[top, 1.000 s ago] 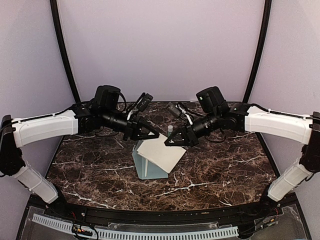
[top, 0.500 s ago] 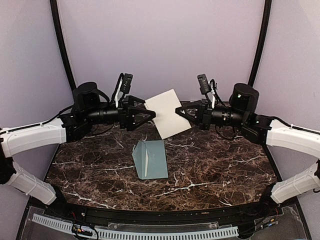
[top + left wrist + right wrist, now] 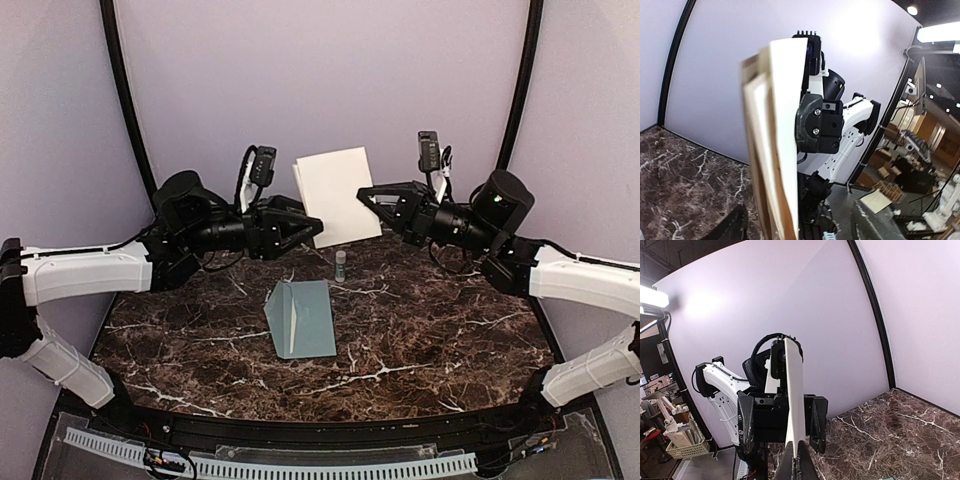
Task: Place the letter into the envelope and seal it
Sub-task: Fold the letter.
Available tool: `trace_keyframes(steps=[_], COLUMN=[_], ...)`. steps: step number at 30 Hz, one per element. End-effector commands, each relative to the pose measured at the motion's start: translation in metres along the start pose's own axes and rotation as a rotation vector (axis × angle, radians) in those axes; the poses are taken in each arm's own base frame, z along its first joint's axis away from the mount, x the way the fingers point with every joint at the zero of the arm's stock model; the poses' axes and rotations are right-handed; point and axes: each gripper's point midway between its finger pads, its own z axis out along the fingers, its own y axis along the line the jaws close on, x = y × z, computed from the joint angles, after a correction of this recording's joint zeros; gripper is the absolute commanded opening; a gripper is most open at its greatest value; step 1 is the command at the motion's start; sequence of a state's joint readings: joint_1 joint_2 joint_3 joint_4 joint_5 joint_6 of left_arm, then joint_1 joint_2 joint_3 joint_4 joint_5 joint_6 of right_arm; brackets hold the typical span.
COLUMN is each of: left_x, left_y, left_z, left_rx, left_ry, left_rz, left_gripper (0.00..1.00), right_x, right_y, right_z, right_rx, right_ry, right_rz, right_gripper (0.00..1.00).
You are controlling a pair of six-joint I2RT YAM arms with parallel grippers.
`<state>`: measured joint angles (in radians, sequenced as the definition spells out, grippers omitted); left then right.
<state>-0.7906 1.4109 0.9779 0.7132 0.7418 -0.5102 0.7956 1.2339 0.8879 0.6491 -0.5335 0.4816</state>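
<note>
Above the marble-patterned table (image 3: 440,330), the right gripper (image 3: 365,193) has its jaws pressed tight on the right edge of the letter (image 3: 332,195). The white sheet stands upright in the air, rising well above the right jaws.

The left gripper (image 3: 312,230) faces it from the other side of the sheet, at the lower left corner. Its jaws are spread wide and grip nothing. In the right wrist view, its two black fingers (image 3: 746,425) flank the paper's thin edge with a clear gap on each side.

From the left wrist camera the sheet fills the foreground edge-on. It appears to be folded into more than one layer, though the close-up is too blurred to be sure.

The envelope (image 3: 303,318) lies flat on the table below both sets of jaws and nearer the arm bases, well apart from either gripper. It is pale blue-grey, with a crease running down its left part.

A small glue stick (image 3: 341,264) stands upright on the table beneath the gap between the two grippers, just beyond the envelope's far right corner.
</note>
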Motion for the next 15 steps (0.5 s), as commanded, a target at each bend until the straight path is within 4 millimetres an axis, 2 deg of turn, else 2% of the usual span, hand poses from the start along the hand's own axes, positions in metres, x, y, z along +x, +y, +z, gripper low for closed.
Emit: trace_keyframes(steps=[1, 2, 4, 8, 9, 15], left_x=[-0.0187, -0.0196, -0.0198, -0.0218, -0.0228, -0.0243], left_y=[-0.0208, -0.0211, -0.0220, -0.0229, -0.0230, -0.0222], left_z=[0.0008, 0.0011, 0.0018, 0.0017, 0.0018, 0.0021], left_rx=[0.096, 0.102, 0.112, 0.120, 0.120, 0.122], left_ry=[-0.057, -0.062, -0.066, -0.077, -0.081, -0.093], left_rz=[0.023, 0.026, 0.021, 0.022, 0.023, 0.016], left_gripper=[0.61, 0.54, 0.46, 0.39, 0.33, 0.17], right_x=[-0.0061, -0.0057, -0.0054, -0.0059, -0.0051, -0.0027], right_y=[0.0052, 0.0048, 0.0052, 0.0071, 0.0071, 0.0074], right_z=[-0.0020, -0.0023, -0.0033, -0.0032, -0.0027, -0.0022], right_rx=[-0.020, -0.018, -0.017, -0.026, -0.027, -0.033], right_ry=[-0.040, -0.039, -0.040, -0.041, -0.040, -0.031], right_rz=[-0.003, -0.003, -0.002, -0.003, -0.003, -0.001], right_gripper=[0.00, 0.00, 0.00, 0.00, 0.00, 0.00])
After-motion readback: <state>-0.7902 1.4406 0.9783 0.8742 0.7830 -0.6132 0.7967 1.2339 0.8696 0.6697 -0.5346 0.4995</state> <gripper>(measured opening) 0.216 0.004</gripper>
